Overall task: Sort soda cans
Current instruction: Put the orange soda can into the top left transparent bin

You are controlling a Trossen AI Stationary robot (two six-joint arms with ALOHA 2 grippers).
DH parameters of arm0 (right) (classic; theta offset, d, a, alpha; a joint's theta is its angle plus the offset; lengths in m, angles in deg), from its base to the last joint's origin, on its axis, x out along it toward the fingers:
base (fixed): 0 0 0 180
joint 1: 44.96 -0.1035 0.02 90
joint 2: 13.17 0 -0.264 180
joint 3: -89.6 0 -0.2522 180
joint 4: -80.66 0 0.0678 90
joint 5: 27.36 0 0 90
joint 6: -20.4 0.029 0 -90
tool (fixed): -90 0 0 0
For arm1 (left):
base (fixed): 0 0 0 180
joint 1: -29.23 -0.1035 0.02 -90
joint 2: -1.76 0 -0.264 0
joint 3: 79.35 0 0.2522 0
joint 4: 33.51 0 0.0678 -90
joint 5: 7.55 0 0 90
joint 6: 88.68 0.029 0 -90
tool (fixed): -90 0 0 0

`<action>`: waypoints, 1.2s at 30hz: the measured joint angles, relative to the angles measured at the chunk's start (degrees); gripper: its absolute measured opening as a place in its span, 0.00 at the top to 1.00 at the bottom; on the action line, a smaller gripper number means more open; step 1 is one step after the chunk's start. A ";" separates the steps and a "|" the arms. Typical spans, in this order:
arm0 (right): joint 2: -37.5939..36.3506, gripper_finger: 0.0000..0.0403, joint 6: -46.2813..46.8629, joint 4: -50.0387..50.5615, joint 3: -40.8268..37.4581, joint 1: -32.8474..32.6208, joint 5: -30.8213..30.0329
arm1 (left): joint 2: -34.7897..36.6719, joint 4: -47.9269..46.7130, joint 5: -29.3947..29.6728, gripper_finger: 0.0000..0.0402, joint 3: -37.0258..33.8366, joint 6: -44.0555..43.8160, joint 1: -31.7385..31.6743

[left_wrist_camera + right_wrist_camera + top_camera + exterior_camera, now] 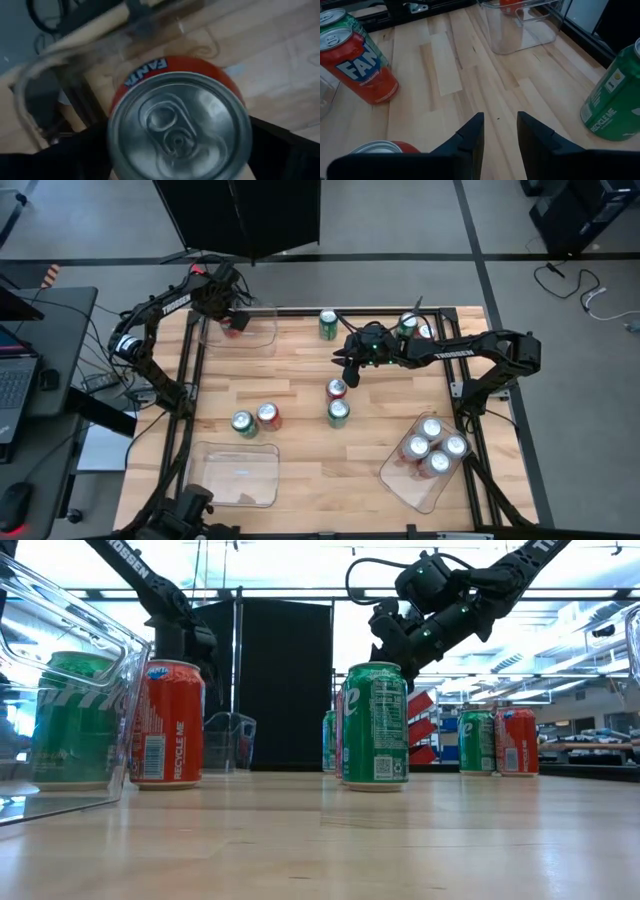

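1. Soda cans are being sorted by colour into clear plastic trays on a wooden table (300, 470). At the far left corner, the left gripper (232, 320) is open around a red can (177, 120) inside the far-left tray (262, 335). The left wrist view shows its dark fingers open on either side of the can's silver top.
2. Judging by this, that red can has already been set down in its tray. The next move calls for lifting clear of the tray wall.
3. Near the left front, a green can (243, 424) and a red can (268, 416) stand touching. An empty front-left tray (262, 492) lies just beside them.
4. At the centre, a second red can (337, 389) stands just behind another green can (338, 413).
5. The right gripper (349, 365) hovers above the table just behind that central red can. Its fingers are parted and hold nothing. It likely must descend over the can and close.
6. A lone green can (328, 325) stands at the far edge.
7. At the right front, four red cans (432, 445) already fill the right tray (400, 485).
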 joint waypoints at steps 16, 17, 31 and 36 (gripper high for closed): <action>0.00 0.75 0.00 0.01 -0.01 0.00 -0.01 | 0.05 -2.14 4.14 0.15 3.14 1.41 -0.15; 0.00 0.75 -0.02 0.04 0.01 0.00 -0.01 | 0.07 -2.13 4.15 0.14 3.14 1.41 -0.15; 0.00 0.74 0.00 -0.01 -0.01 0.00 -0.01 | 0.07 -4.61 5.66 0.13 6.75 3.19 0.14; 0.00 0.74 0.00 -0.01 0.01 0.00 -0.01 | 0.07 -6.14 6.68 0.13 10.43 4.22 0.14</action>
